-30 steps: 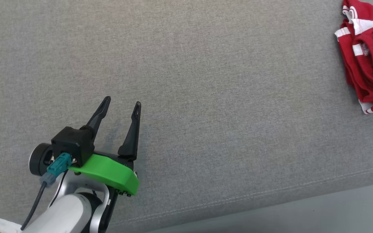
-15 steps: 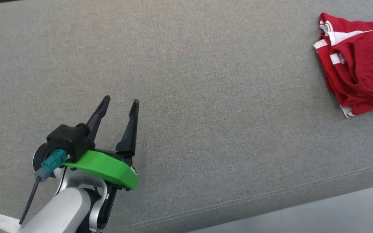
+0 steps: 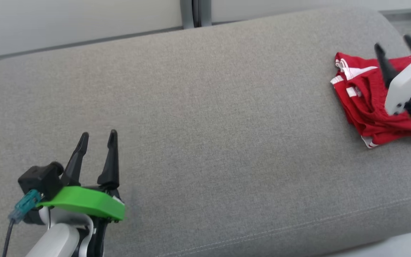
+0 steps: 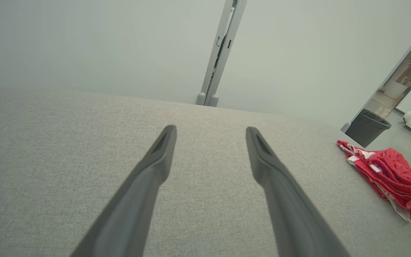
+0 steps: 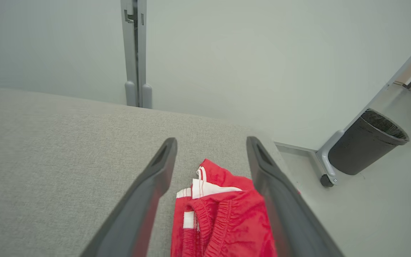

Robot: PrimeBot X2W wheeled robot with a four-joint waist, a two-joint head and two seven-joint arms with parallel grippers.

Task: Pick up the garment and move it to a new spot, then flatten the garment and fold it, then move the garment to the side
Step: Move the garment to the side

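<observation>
The garment (image 3: 364, 103) is a folded pair of red shorts with white stripes, lying near the right end of the grey cushion (image 3: 205, 117). It also appears at the right of the left wrist view as the garment (image 4: 387, 175). My right gripper (image 3: 394, 43) hovers open over the garment, which lies between and below its fingers (image 5: 145, 192) as red cloth (image 5: 223, 217). My left gripper (image 3: 97, 135) stands open and empty above the cushion's near left part, far from the garment. Its open gripper (image 4: 211, 130) frames bare fabric.
A pale wall with a grey vertical post (image 3: 191, 12) runs behind the cushion. A dark waste bin (image 5: 366, 142) stands on the floor past the cushion's right end. The cushion's front seam (image 3: 298, 221) and edge run along the bottom.
The head camera has tilted up and turned, so the wall now shows. My right gripper has come into view over the garment. The left gripper stays open.
</observation>
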